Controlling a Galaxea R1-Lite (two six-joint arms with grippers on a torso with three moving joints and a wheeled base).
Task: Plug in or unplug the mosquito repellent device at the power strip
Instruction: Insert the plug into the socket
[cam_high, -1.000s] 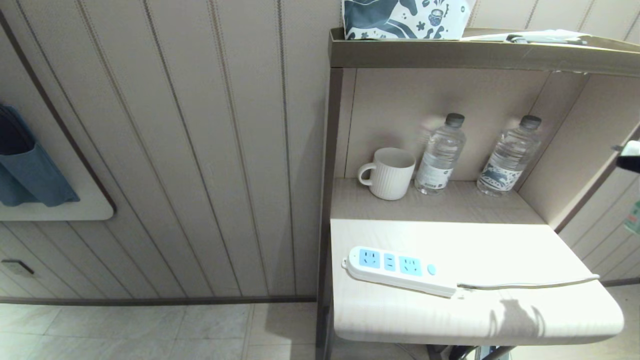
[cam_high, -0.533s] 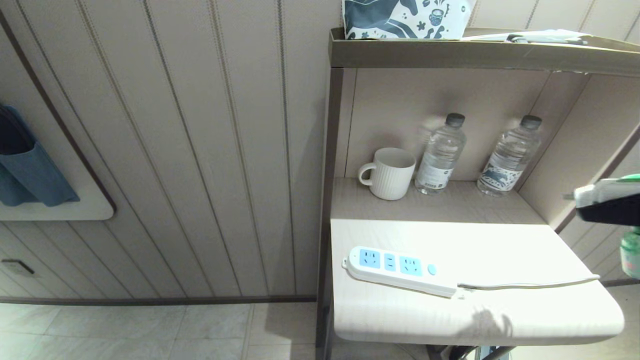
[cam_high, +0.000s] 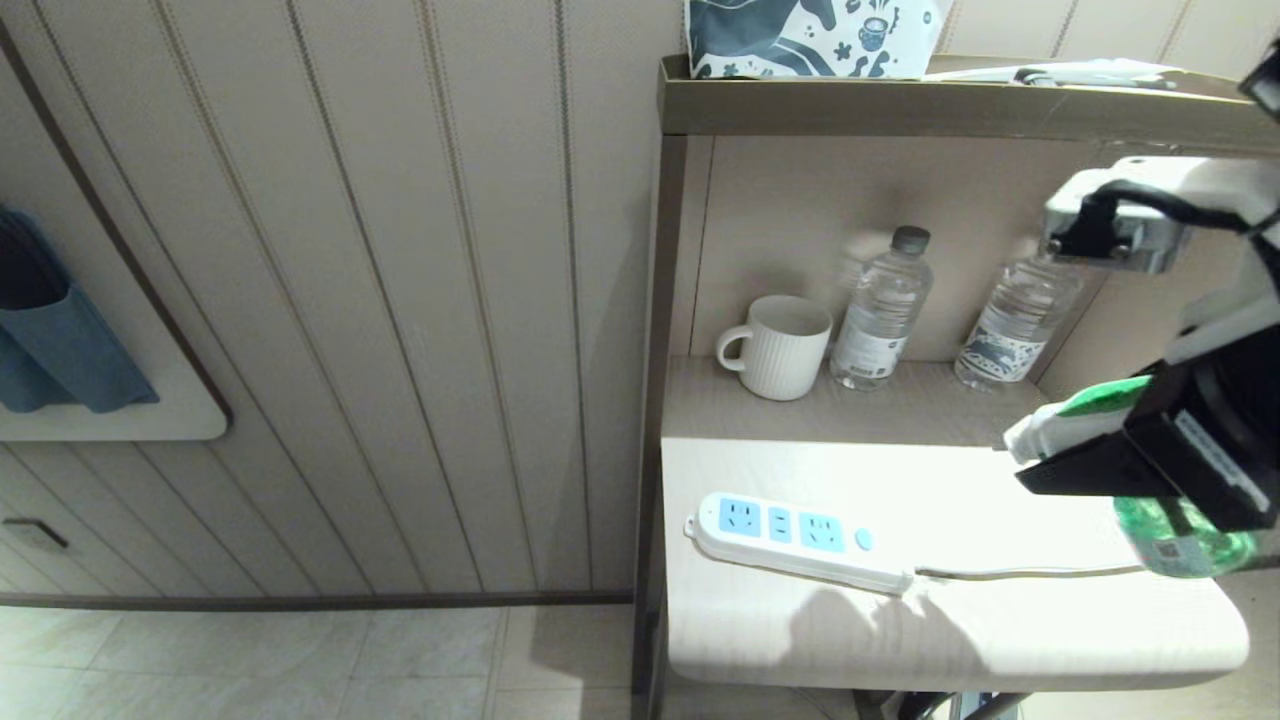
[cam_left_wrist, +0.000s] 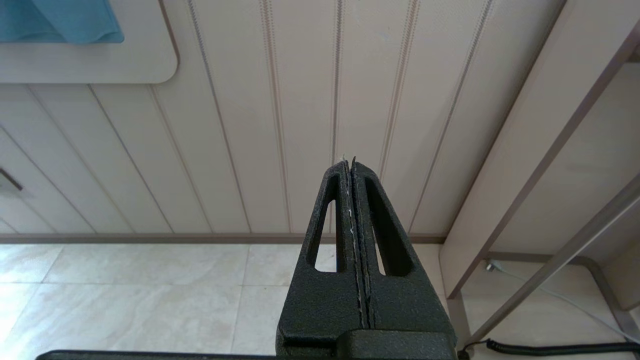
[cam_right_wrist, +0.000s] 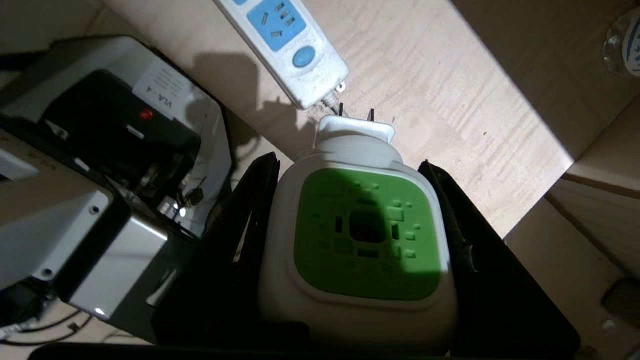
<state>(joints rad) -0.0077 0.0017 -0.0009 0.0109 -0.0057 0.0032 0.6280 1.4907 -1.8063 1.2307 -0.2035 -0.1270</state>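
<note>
The mosquito repellent device (cam_right_wrist: 367, 235) has a white rounded head with a green centre, and its two plug pins point toward the table. My right gripper (cam_right_wrist: 348, 165) is shut on the sides of that head. In the head view the device (cam_high: 1052, 430) hangs above the right end of the table, its green bottle (cam_high: 1182, 548) below the right gripper (cam_high: 1060, 452). The white power strip (cam_high: 800, 540) lies flat on the table to the left of the device, all its light-blue sockets empty. Its button end (cam_right_wrist: 287, 45) lies just ahead of the pins. My left gripper (cam_left_wrist: 350, 165) is shut and empty, above the floor.
A white ribbed mug (cam_high: 780, 345) and two clear water bottles (cam_high: 885, 310) (cam_high: 1020, 315) stand on the shelf behind the table. The strip's thin cord (cam_high: 1020, 573) runs right under the device. A patterned box (cam_high: 810, 35) sits on the top shelf. The robot's base (cam_right_wrist: 100, 150) is below the table's front edge.
My right arm has swung in from the right edge of the head view, carrying the device left and over the table's right end. Its shadow has slid left toward the strip.
</note>
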